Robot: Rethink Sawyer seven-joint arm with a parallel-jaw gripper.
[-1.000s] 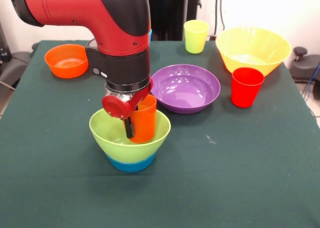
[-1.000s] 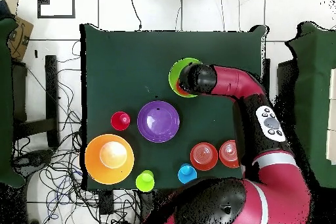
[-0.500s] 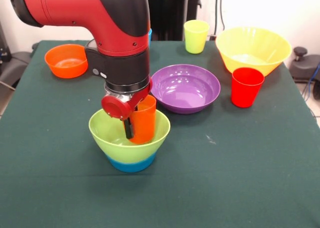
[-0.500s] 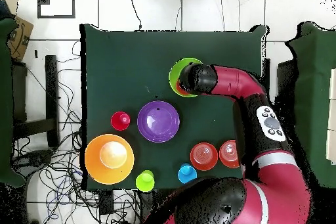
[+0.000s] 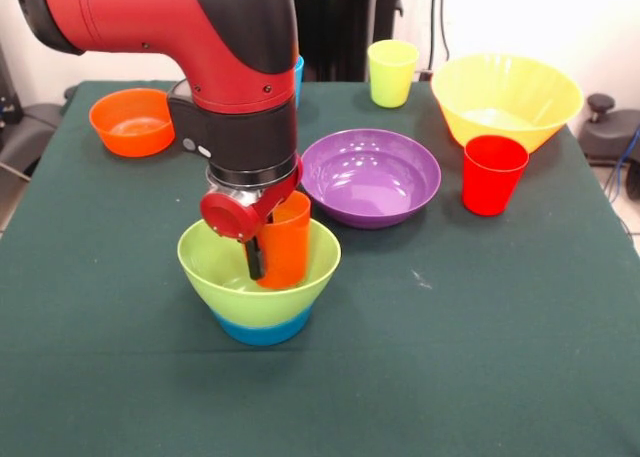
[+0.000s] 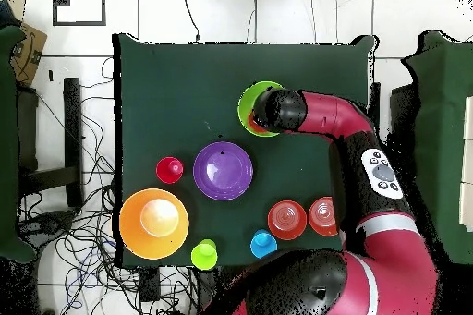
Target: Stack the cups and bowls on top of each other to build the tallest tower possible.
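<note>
1. The table [image 5: 480, 377], under a dark green cloth, carries everything in play.
2. The red and black arm [image 5: 200, 37] comes down over the near-left part of the table, its wrist right above the tower [image 5: 258, 277].
3. The yellow bowl [image 5: 505, 97], the largest, sits at the far right corner; in the overhead view [image 6: 153, 224] it shows orange inside.
4. The purple bowl [image 5: 370, 177] lies wide and shallow mid-table, empty, just beside the tower.
5. The lime green bowl [image 5: 225, 272] sits nested on the small blue bowl [image 5: 262, 329], of which only a band shows underneath.
6. An orange bowl [image 5: 132, 122] rests far left; overhead, two orange bowls [image 6: 287, 220] [image 6: 322, 216] sit side by side, touching.
7. The red cup [image 5: 493, 174] stands upright just in front of the yellow bowl.
8. The yellow-green cup [image 5: 391, 73] stands upright at the far edge.
9. The light blue cup [image 6: 263, 244] shows best overhead, beside the orange bowls.
10. The orange cup [image 5: 285, 242] stands upright inside the lime green bowl.
11. The gripper [image 5: 262, 252] is clamped on the orange cup's rim, one dark finger [image 5: 255, 257] outside its wall.
</note>
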